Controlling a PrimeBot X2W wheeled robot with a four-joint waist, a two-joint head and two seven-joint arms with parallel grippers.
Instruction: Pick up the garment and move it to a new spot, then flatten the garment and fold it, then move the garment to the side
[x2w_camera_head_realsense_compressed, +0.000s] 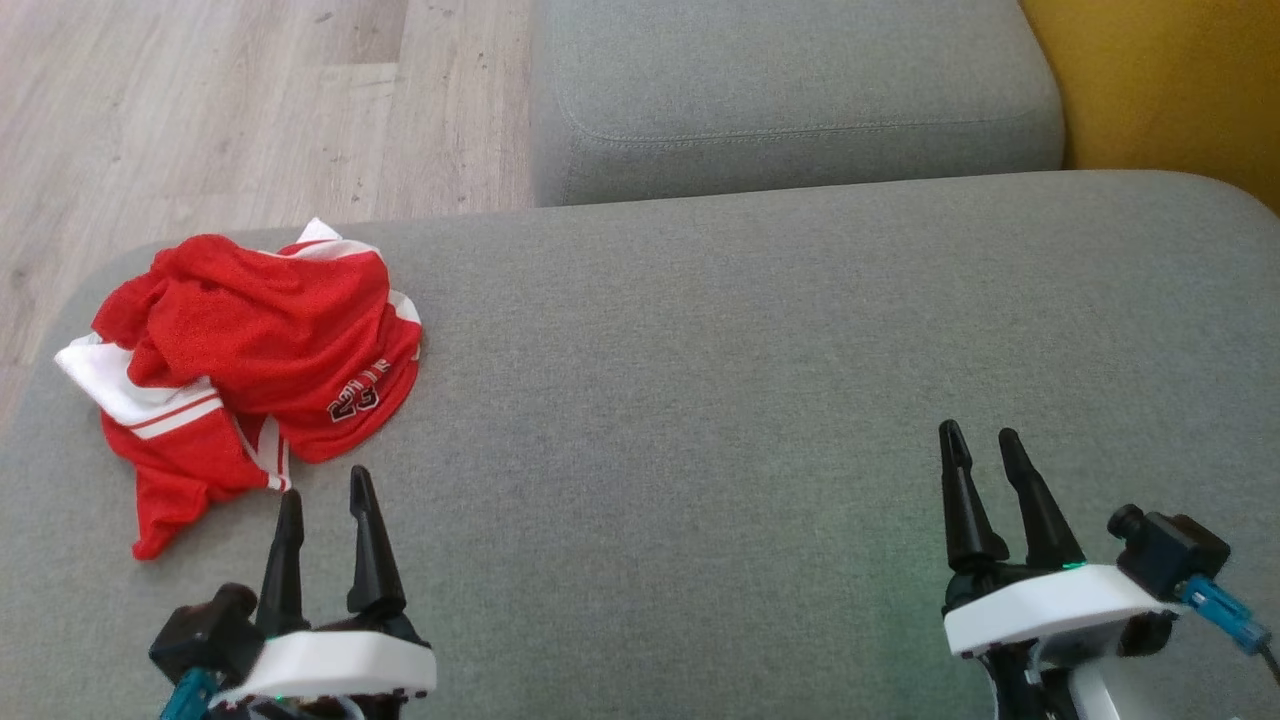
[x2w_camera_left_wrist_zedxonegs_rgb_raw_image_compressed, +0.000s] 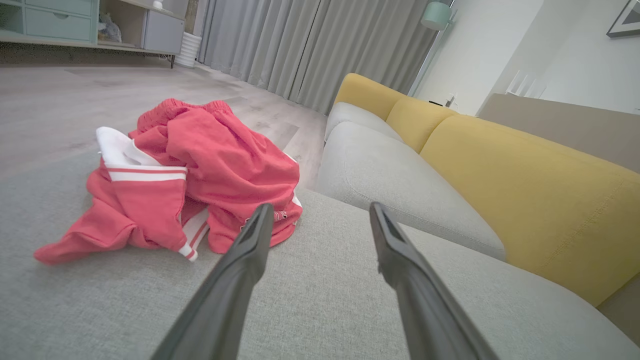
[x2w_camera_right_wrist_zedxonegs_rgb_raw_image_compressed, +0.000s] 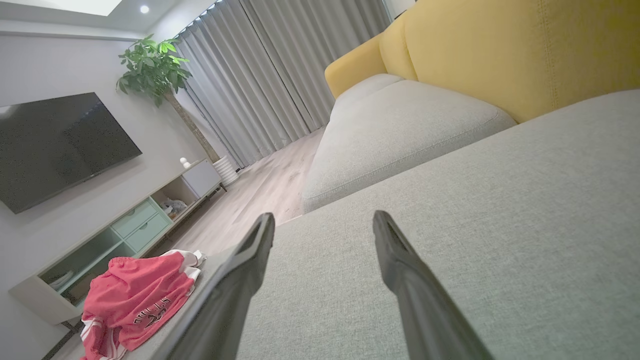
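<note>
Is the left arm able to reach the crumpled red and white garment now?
Probably yes: the left gripper, jaws open, sits just short of the crumpled red and white garment, with bare grey sofa cushion between.

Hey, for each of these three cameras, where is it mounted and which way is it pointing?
Head view: on the head, looking forward and down at the grey seat; left gripper and right gripper, both open, at the bottom.
Left wrist view: on the left wrist, looking along its fingers towards the red garment and yellow backrest.
Right wrist view: on the right wrist, looking along its fingers across the seat towards the curtains.
Shared: all three see garment and seat.
</note>
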